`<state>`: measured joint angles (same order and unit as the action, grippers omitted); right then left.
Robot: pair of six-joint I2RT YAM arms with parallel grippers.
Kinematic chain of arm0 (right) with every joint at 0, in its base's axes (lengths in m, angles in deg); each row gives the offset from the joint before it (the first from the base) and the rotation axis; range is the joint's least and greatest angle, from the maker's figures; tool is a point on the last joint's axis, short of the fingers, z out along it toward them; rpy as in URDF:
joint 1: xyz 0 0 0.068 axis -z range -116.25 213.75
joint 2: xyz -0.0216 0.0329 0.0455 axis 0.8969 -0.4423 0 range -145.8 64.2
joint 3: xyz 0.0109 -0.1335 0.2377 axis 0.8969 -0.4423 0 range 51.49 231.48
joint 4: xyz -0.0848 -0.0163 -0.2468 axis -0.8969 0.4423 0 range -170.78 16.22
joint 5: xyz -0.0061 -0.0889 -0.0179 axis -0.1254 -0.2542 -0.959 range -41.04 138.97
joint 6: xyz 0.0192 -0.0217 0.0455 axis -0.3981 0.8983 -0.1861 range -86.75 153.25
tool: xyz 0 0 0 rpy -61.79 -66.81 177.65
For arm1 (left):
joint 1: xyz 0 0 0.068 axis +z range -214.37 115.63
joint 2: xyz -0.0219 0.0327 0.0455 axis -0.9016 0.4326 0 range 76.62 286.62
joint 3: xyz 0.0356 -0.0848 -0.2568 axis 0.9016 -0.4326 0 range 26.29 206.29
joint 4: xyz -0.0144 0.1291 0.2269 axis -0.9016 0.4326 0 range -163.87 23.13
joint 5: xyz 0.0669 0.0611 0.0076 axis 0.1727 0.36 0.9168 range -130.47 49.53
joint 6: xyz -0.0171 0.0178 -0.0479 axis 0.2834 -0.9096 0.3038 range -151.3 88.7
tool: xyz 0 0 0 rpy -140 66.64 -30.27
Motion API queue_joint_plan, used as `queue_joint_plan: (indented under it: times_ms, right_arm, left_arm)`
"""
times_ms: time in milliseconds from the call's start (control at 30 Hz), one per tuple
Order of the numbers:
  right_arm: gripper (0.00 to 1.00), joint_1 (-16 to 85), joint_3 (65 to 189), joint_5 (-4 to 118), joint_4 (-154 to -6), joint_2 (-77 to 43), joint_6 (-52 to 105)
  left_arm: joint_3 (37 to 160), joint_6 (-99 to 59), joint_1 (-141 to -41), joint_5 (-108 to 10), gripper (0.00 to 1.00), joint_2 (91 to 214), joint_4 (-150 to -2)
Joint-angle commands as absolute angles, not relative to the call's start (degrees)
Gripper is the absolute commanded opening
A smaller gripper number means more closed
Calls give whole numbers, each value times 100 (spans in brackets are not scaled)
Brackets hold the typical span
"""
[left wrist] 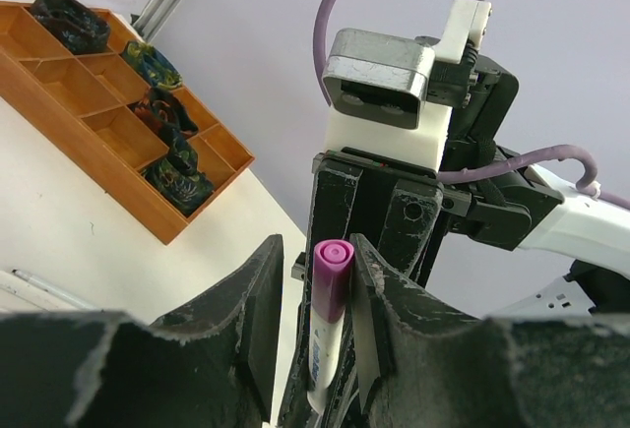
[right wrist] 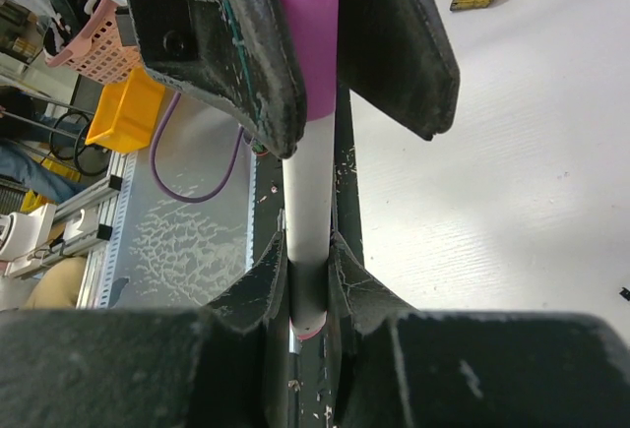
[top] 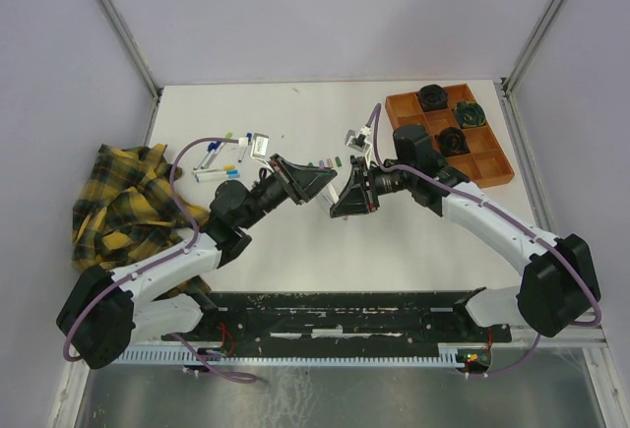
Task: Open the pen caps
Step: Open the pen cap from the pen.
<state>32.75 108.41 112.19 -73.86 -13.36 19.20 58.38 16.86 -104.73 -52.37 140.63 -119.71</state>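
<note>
A white pen barrel (right wrist: 307, 202) with a purple cap (right wrist: 305, 34) is held in the air between the two arms, above the middle of the table. My right gripper (right wrist: 307, 251) is shut on the lower barrel; in the top view it (top: 338, 197) meets my left gripper (top: 328, 180). In the left wrist view my left gripper (left wrist: 317, 261) is open around the purple cap (left wrist: 333, 271): the cap rests against the right finger, with a clear gap to the left finger. More pens and small loose caps (top: 232, 168) lie at the back left.
An orange compartment tray (top: 492, 167) with black round objects stands at the back right, also in the left wrist view (left wrist: 98, 152). A yellow plaid cloth (top: 123, 202) lies at the left edge. A small green cap (top: 338, 160) lies behind the grippers.
</note>
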Motion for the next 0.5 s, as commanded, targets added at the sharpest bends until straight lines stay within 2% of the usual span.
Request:
queue_joint_plan:
  times_ms: [0, 167, 333, 467]
  right_arm:
    - [0, 3296, 11119, 11360, -7514, -1328, 2050]
    - [0, 3292, 11116, 11346, -7491, -1346, 2076]
    - [0, 3290, 11130, 11323, -7433, -1367, 2124]
    - [0, 3295, 11134, 11304, -7400, -1387, 2159]
  left_arm:
    - [6096, 1852, -10401, -5376, 39, 13938, -12054]
    - [6101, 1878, -10384, -5424, 39, 13912, -12045]
    - [6109, 1862, -10356, -5478, 30, 13864, -12013]
    - [6118, 1839, -10326, -5496, 27, 13817, -11954]
